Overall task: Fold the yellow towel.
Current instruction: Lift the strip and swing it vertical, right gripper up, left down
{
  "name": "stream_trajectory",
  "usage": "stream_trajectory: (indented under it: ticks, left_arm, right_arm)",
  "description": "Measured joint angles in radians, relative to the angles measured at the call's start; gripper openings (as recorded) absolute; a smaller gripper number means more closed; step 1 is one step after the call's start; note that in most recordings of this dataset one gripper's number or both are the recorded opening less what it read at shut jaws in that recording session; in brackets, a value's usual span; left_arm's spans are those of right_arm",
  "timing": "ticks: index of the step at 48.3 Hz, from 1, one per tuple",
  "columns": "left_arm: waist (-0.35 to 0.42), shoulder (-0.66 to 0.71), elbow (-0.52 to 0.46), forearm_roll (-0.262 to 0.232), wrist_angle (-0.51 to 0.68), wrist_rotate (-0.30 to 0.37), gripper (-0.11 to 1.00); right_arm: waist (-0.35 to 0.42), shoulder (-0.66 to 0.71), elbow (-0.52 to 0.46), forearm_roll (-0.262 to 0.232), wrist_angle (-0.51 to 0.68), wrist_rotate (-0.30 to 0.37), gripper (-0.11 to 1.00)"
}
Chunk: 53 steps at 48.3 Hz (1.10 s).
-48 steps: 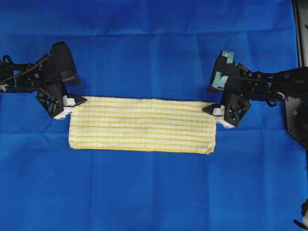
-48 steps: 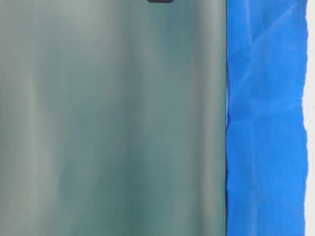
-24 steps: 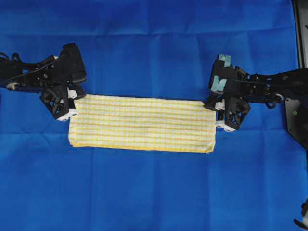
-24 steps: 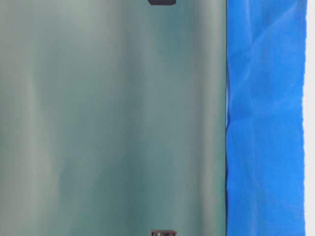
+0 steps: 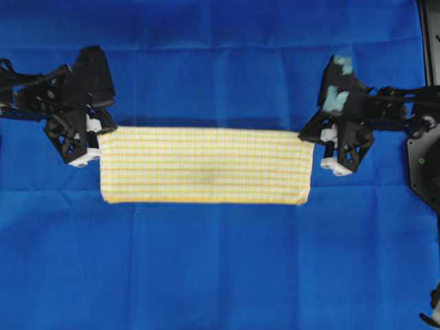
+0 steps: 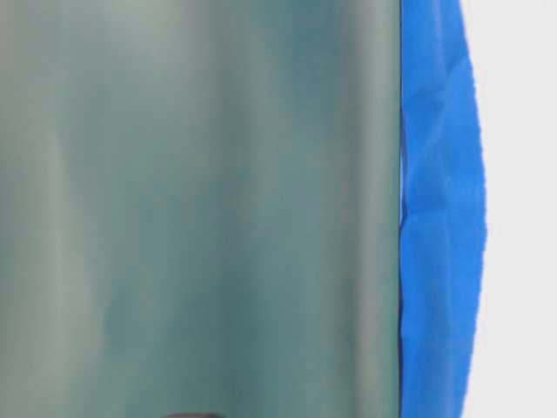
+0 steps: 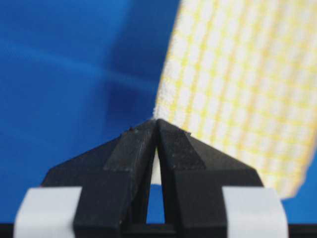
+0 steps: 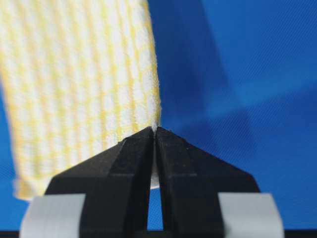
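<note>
Towel [image 5: 204, 165] stretched flat as a long band across mid worktop, over blue cloth [image 5: 220, 261]. Left end effector [image 5: 95, 134] clamped on its upper left corner; right end effector [image 5: 317, 137] clamped on upper right corner. Wrist views: jaws pinched together on towel edge [image 7: 237, 89] [image 8: 79, 79]. Table-level view blurred, only the blue cloth [image 6: 435, 218] legible.

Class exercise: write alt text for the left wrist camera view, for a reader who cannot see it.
Close-up from the left gripper: its two black fingers are pinched shut on a corner of the yellow towel, a yellow-and-white checked cloth that stretches away toward the upper right. A plain blue cloth fills the blurred background behind it.
</note>
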Motion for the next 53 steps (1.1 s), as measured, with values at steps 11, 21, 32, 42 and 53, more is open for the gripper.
stream_trajectory:
  ticks: [11,21,32,42,53]
  left_arm:
    - [-0.008,-0.114,0.015,-0.002,0.006,-0.023,0.01]
    - [-0.074,-0.126,0.028,-0.003,-0.034,-0.087,0.01]
    - [-0.199,-0.117,0.028,-0.003,-0.138,-0.169,0.01]
    - [-0.288,-0.086,0.028,-0.002,-0.229,-0.229,0.01]
    - [-0.336,-0.002,-0.026,-0.003,-0.341,-0.233,0.01]
  right_arm:
    - [-0.011,-0.106,-0.009,-0.029,0.032,0.000,0.02]
    - [-0.044,-0.097,-0.015,-0.032,0.005,0.002,0.02]
    - [-0.173,-0.008,-0.071,-0.041,-0.064,0.003,0.02]
    - [-0.262,0.104,-0.161,-0.054,-0.114,0.005,0.02]
    - [-0.316,0.212,-0.276,-0.077,-0.140,0.002,0.02]
